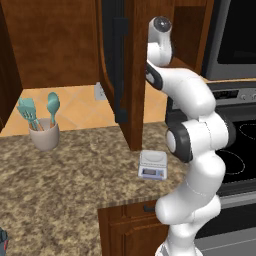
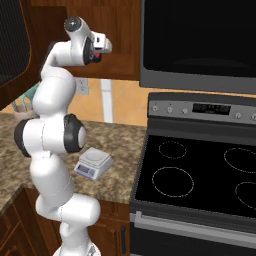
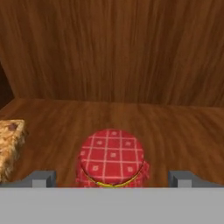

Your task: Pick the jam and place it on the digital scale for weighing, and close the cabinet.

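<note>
The cabinet (image 1: 131, 60) fills the upper centre of the left base view, its door swung open edge-on toward the camera, so the dark inset panel shows only as a narrow strip. In the right base view the door is cut off at the upper left corner. The arm reaches up into the cabinet, and its hand is hidden behind the door in the left base view.

The speckled desk (image 1: 70, 185) lies broad and bare at lower left, its front edge ending above a wooden drawer unit (image 1: 131, 225). A black stove top (image 2: 200, 175) borders the desk on the right.

The digital scale (image 1: 153, 164) sits near the desk's front edge, platform bare, just beside the arm.

In the hand view, the jam (image 3: 112, 158) stands on the cabinet shelf (image 3: 175, 127) at lower centre, its lower part hidden behind the grey body of the hand. The pincer (image 3: 112, 178) is spread wide, one fingertip (image 3: 43, 178) on each side of the jar, well apart from it, holding nothing. A tan block (image 3: 9, 146) is cut off at the left edge.
</note>
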Available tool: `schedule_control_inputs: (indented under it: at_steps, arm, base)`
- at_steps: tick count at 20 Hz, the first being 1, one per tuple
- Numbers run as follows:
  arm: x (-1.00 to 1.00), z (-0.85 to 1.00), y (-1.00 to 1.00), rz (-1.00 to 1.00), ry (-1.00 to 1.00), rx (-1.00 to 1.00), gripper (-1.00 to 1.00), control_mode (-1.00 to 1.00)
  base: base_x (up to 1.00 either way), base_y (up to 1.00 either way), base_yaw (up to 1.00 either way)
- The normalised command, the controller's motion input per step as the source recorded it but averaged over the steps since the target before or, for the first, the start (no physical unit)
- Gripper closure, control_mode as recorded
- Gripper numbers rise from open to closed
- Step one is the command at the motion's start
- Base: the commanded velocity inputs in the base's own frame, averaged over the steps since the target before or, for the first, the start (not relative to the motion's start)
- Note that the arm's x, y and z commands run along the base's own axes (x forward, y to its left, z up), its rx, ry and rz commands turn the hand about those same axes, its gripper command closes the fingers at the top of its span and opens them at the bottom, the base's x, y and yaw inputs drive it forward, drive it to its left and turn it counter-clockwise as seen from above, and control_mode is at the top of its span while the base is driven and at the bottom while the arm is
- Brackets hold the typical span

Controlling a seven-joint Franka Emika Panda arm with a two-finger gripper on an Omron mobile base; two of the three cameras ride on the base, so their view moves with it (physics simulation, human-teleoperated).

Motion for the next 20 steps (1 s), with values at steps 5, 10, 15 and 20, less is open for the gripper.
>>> schedule_control_inputs:
  at_steps: [5, 10, 15, 20]
  arm:
    - [0.37, -0.09, 0.00, 0.00, 0.00, 0.00, -1.00, -1.00]
    - [0.34, -0.19, 0.04, 0.00, 0.00, 0.00, 1.00, -1.00]
    - [0.11, -0.28, 0.06, 0.00, 0.00, 0.00, 1.00, -1.00]
    - [-0.49, -0.24, 0.03, 0.00, -0.04, 0.00, 1.00, -1.00]
  base:
    - [0.00, 0.00, 0.00]
    - [0.00, 0.00, 0.00]
    - [0.00, 0.00, 0.00]
    - [0.00, 0.00, 0.00]
